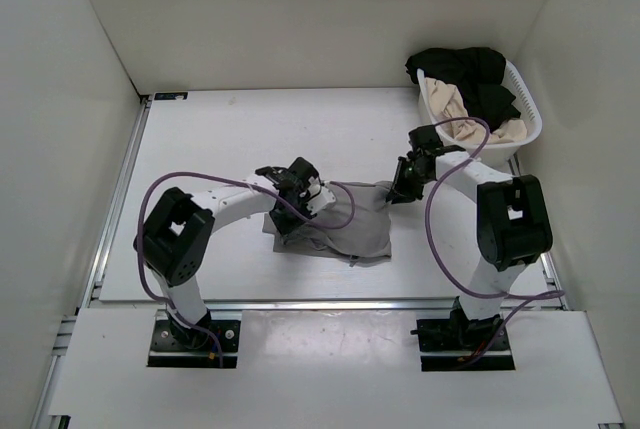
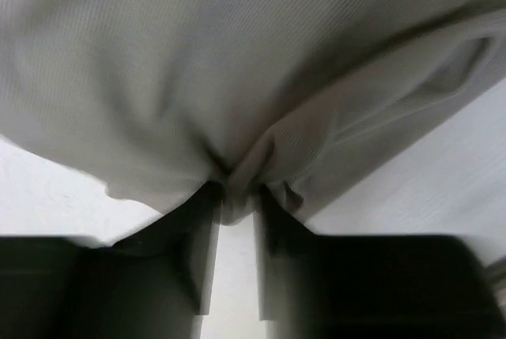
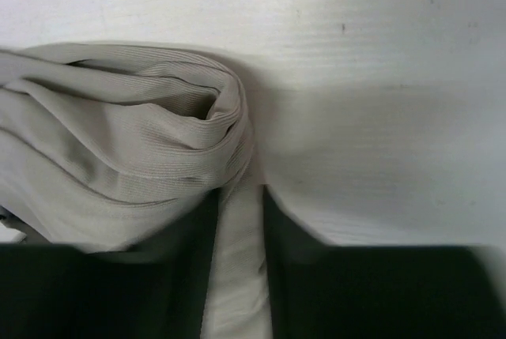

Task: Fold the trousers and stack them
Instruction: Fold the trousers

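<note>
The left hand (image 2: 234, 197) and right hand (image 3: 241, 197) each clamped tight on the trousers (image 1: 365, 224); lifting both evenly looked wisest.

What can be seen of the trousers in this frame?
The trousers are plain grey-taupe, thin, finely ribbed cloth, folded into a rumpled bundle lying on the white table. The left tool pinches a bunched fold at one side; the right tool grips a rolled edge at the other.
</note>
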`<state>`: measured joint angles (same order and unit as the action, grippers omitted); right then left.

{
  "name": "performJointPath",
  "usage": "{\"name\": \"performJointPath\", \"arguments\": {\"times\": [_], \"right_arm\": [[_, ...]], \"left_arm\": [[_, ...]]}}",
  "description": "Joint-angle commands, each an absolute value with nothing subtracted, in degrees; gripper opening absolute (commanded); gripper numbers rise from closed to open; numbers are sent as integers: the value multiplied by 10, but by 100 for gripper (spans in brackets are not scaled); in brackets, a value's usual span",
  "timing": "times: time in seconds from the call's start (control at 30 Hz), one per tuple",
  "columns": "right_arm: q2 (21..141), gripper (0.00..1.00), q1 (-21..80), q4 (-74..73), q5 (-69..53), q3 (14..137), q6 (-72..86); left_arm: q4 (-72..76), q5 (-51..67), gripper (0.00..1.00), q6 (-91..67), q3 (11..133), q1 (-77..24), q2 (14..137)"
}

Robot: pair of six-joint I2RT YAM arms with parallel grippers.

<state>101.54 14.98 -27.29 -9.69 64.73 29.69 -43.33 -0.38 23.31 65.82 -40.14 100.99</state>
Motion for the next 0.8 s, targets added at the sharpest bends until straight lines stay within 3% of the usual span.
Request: {"name": "performJointPath", "arguments": {"times": [0.0, 0.07, 0.2, 0.47, 0.5, 0.6, 0.63, 0.67, 0.73, 0.77], "right_arm": [[1019, 18, 138, -271, -108, 671, 303], [1020, 7, 127, -271, -100, 671, 314], [1025, 0, 115, -271, -100, 671, 319], [1025, 0, 101, -263, -95, 677, 330], [1030, 0, 101, -263, -102, 684, 330], [1030, 0, 101, -263, -112, 689, 319], [1030, 4, 101, -263, -113, 689, 319], [1025, 8, 101, -272, -113, 696, 310], [1013, 23, 101, -296, -104, 707, 291], [1007, 40, 110, -321, -98, 708, 283]], "left_arm": [[-402, -19, 29, 228, 636, -402, 1012], [-396, -25, 14, 222, 627, -402, 1019], [-396, -12, 14, 222, 615, -402, 1013], [-448, -11, 16, 265, 573, -407, 920], [-448, -1, 38, 265, 564, -407, 920], [-448, 5, 48, 264, 553, -413, 920], [-454, -3, 64, 258, 553, -413, 920], [-460, -3, 68, 258, 553, -413, 920], [-467, -29, 79, 258, 575, -413, 912], [-475, -29, 95, 258, 587, -405, 901]]}}
